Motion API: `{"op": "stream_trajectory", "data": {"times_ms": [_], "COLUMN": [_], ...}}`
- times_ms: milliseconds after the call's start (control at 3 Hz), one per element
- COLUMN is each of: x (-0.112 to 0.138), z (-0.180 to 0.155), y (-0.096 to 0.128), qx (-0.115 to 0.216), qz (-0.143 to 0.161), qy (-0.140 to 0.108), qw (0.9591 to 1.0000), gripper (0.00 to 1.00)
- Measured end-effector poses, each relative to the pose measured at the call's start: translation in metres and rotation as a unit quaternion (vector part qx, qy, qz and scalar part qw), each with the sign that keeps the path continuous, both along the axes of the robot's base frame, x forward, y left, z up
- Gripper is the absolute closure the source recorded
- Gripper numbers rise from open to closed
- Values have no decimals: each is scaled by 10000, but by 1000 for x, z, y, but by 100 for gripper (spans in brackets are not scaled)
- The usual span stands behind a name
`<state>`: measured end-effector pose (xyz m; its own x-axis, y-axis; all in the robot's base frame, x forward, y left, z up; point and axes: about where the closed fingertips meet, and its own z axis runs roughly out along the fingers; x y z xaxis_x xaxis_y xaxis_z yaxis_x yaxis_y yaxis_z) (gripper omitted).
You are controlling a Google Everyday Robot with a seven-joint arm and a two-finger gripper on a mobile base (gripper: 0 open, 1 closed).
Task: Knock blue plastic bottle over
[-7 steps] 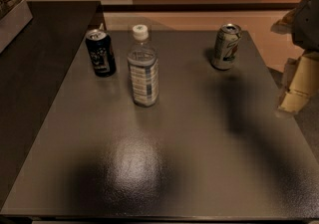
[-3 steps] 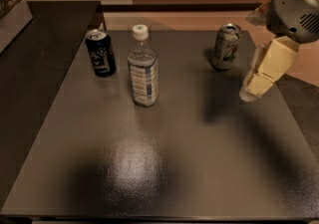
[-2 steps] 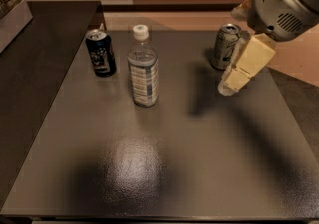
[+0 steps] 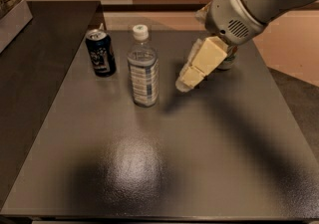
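The blue plastic bottle (image 4: 143, 66) stands upright on the dark grey table (image 4: 164, 158), clear with a white cap and a blue-and-white striped label. My gripper (image 4: 183, 84) reaches in from the upper right on a grey arm, cream-coloured, its tip hovering just to the right of the bottle at about label height, apart from it.
A dark blue can (image 4: 100, 53) stands upright left of the bottle. A pale can (image 4: 227, 58) is mostly hidden behind my gripper at the back right. A second dark table surface (image 4: 40, 68) adjoins on the left, with a box (image 4: 12, 9) on it.
My arm has swept in from the right edge toward the left and now sits close beside the bottle, covering the pale can. The bottle and cans have not moved.
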<state>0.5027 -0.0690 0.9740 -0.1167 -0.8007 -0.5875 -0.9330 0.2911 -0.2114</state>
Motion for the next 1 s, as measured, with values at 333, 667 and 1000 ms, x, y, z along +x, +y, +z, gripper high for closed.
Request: {"op": "stream_trajectory", "data": {"times_ms": [333,667,1000], "x": [7,7,9], "z": [-4,-10,-16], "y": [33,58,77], "qx": [282,483,621], "qz": [174,353,415], "qy": [119,242,343], "qw": [9994,9979,9966], "gripper": [0,0,0]}}
